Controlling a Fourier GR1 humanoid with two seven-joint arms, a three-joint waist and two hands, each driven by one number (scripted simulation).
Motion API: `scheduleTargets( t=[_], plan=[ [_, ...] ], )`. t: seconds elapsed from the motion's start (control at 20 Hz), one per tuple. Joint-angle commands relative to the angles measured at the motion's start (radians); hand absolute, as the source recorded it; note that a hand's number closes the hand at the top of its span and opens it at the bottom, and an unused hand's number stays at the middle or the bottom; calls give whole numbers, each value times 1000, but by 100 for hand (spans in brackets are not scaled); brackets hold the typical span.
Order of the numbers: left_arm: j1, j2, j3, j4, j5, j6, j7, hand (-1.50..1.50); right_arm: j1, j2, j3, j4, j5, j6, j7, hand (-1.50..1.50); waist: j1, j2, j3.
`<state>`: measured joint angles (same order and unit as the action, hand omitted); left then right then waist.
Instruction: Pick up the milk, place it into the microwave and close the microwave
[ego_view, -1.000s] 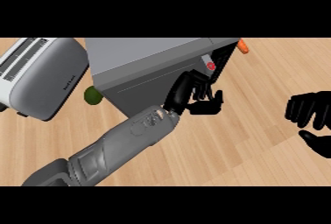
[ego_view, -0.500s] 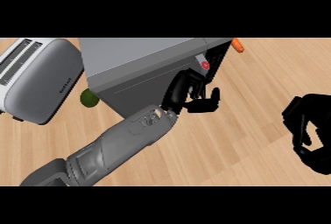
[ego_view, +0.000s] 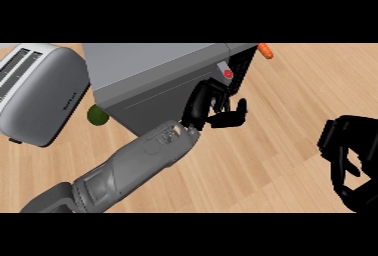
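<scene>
Milk isn't showing anywhere, so presumably it's sitting inside the microwave (ego_view: 159, 82), whose door is looking shut or nearly so; closing is about finishing. Left hand (ego_view: 214, 107) is resting against the door front near the control panel (ego_view: 235, 75), fingers loosely extended, gripping nothing. Right hand (ego_view: 354, 160) is idling at the right edge, relaxed, holding nothing.

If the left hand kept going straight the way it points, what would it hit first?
Probably the grey microwave: the black left hand already sits against its front by the control panel, though depth is unclear.
</scene>
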<state>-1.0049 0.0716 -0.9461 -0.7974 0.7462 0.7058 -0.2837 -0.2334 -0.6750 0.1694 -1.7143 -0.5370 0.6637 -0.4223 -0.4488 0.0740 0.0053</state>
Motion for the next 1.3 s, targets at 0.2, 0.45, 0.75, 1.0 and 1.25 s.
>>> scheduleTargets(
  t=[0.2,0.45,0.75,1.0,1.25],
  plan=[
    [-96,-68,5,34,2,-2,-14,150,6,5,26,-59,-13,37,-14,150,-32,12,1],
    [16,-69,168,-8,208,0,89,150,62,-34,115,-85,-4,87,57,150,26,40,-16],
    [54,-72,297,-18,334,-79,39,150,126,-1,157,-139,-30,49,77,150,73,25,-16],
    [74,-72,298,18,390,-176,17,150,182,25,186,-188,-12,7,86,150,106,18,-14],
    [119,-53,269,57,427,-278,-15,150,236,52,209,-258,3,-44,92,150,133,9,-16]
  ],
)
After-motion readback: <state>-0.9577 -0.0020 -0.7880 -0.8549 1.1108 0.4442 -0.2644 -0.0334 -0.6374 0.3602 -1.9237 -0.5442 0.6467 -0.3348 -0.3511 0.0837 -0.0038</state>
